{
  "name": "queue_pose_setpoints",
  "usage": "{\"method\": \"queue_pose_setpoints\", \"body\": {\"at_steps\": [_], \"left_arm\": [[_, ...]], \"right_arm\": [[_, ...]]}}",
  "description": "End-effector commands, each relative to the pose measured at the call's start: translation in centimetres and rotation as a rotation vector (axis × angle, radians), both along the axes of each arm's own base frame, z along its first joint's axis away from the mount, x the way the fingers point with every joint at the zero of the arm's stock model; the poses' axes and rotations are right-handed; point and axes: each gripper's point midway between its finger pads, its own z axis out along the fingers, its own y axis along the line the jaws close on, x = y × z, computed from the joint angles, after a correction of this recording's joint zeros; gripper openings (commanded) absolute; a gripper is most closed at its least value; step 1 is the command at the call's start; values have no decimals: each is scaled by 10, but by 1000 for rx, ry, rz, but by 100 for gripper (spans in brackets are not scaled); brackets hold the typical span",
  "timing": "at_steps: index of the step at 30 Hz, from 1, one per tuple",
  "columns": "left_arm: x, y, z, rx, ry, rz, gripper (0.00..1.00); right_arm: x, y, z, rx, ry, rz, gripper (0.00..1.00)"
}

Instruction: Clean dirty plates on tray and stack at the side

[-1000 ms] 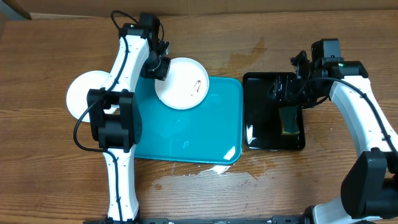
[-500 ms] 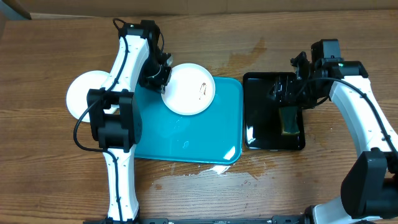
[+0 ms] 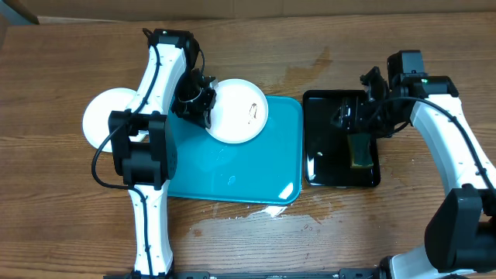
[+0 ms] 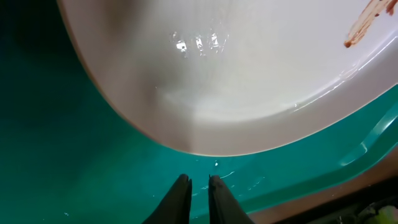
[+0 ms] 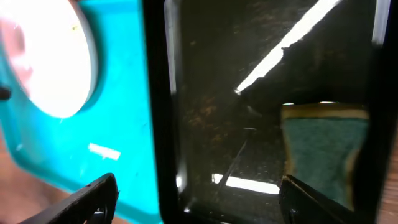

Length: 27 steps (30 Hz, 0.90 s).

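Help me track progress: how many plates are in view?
2. A smeared plate sits over the turquoise tray's far edge; a second plate lies on the table beside it, partly under the left arm. Others may hide beneath.

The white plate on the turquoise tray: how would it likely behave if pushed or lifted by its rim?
The plate looks rigid, so it should move as one piece. Its glossy surface, with highlights in the left wrist view, suggests a slippery rim. It seems to ride over the tray's back rim, so a push may tilt or rock it.
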Motion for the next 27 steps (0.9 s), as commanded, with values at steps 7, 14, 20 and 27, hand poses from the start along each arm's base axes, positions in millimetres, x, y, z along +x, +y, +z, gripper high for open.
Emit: {"method": "queue_pose_setpoints", "body": {"at_steps": [7, 14, 20, 27], "left_arm": [[6, -12, 74, -57, -188, 6, 18], [-3, 0, 136, -36, -334, 52, 24], [-1, 16, 134, 59, -342, 81, 22], [4, 16, 134, 66, -360, 100, 24]], "right_arm": [[-58, 107, -1, 31, -5, 471, 71], [-113, 132, -20, -272, 138, 415, 23], [-165, 152, -32, -340, 256, 353, 4], [-193, 157, -82, -389, 220, 383, 4]]}}
